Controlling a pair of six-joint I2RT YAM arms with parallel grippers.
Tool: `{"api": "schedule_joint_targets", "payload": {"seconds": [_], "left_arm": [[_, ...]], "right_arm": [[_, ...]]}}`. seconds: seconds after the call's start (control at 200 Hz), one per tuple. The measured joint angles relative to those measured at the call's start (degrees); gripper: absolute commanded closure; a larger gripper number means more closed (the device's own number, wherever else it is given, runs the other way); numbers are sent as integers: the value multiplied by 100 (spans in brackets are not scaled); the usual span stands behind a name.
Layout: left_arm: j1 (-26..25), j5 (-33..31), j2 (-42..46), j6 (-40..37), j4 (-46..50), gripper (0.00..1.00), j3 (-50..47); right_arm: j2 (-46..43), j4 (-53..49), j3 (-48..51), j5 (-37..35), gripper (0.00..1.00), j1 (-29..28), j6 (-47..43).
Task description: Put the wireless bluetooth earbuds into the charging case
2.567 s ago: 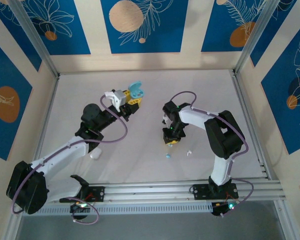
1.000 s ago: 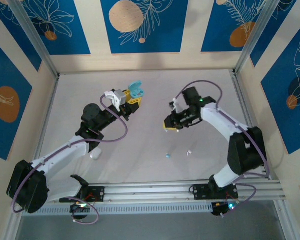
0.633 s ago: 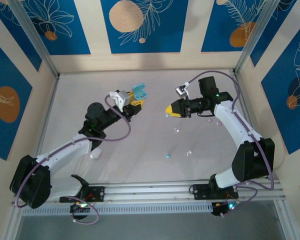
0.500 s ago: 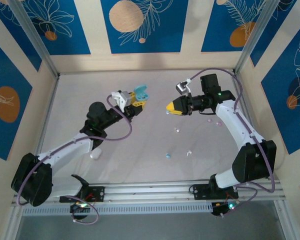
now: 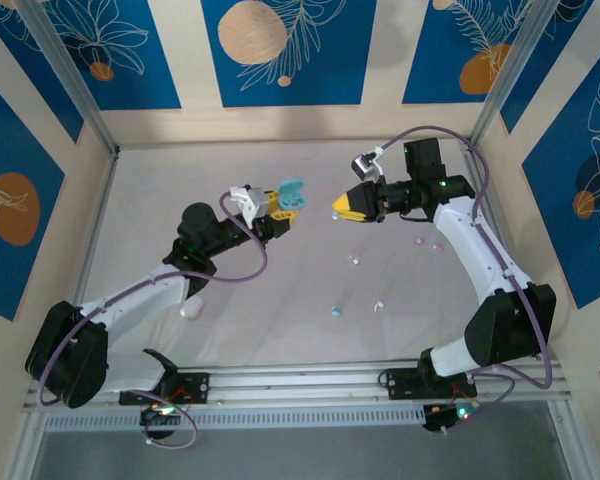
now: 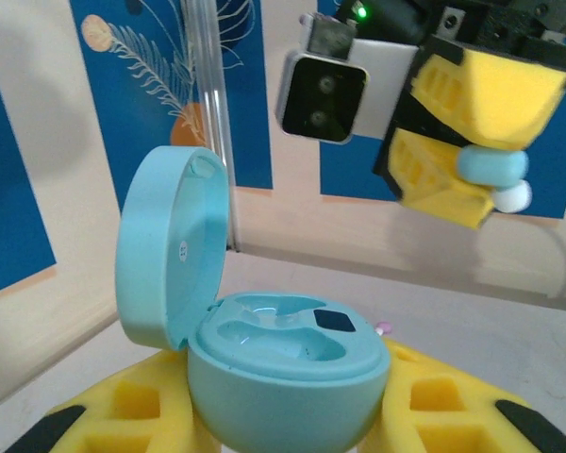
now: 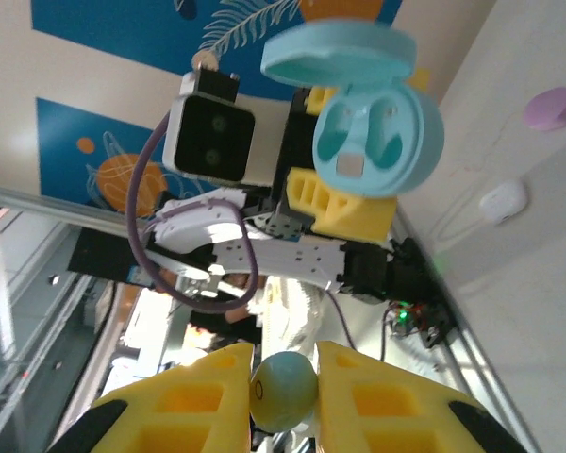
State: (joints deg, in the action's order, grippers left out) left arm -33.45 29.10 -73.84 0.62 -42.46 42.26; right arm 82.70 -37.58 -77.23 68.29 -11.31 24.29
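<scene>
The left arm (image 5: 140, 290) stretches low from its base toward the middle, wrist raised. The left gripper (image 5: 277, 207) has its jaws clamped on the open charging case (image 5: 292, 191), held aloft. The right arm (image 5: 470, 245) reaches far forward and bends leftward; the right gripper (image 5: 341, 207) faces the left one, near but apart, jaws pinching a light blue earbud (image 7: 283, 389).

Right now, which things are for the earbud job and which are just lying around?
Job: blue case, open, in left gripper; blue bud in right gripper; loose blue bud.
Lying about: white case; white bud; pink bit.
</scene>
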Motion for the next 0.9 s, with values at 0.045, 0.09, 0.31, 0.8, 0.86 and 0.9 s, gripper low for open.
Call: {"api": "schedule_joint_targets", "payload": {"seconds": [0.045, 0.09, 0.31, 0.8, 0.86, 0.9], "left_arm": [[-24, 70, -57, -17, -2, 70, 26], [-48, 127, -122, -22, -13, 70, 59], [-83, 393, -282, 7, -146, 70, 177], [-107, 743, -612, 411, -645, 70, 372], [-109, 761, -614, 446, -643, 70, 400], [-114, 782, -616, 487, -645, 70, 426]], "right_arm": [[-13, 20, -52, -160, 79, -26, 9], [-37, 59, -96, -352, 79, -55, 20], [-195, 424, -151, -1145, 78, -350, 87], [-267, 1154, -151, -1814, 79, -638, 302], [-267, 1187, -151, -1886, 79, -660, 317], [-267, 1200, -151, -1928, 79, -675, 321]]}}
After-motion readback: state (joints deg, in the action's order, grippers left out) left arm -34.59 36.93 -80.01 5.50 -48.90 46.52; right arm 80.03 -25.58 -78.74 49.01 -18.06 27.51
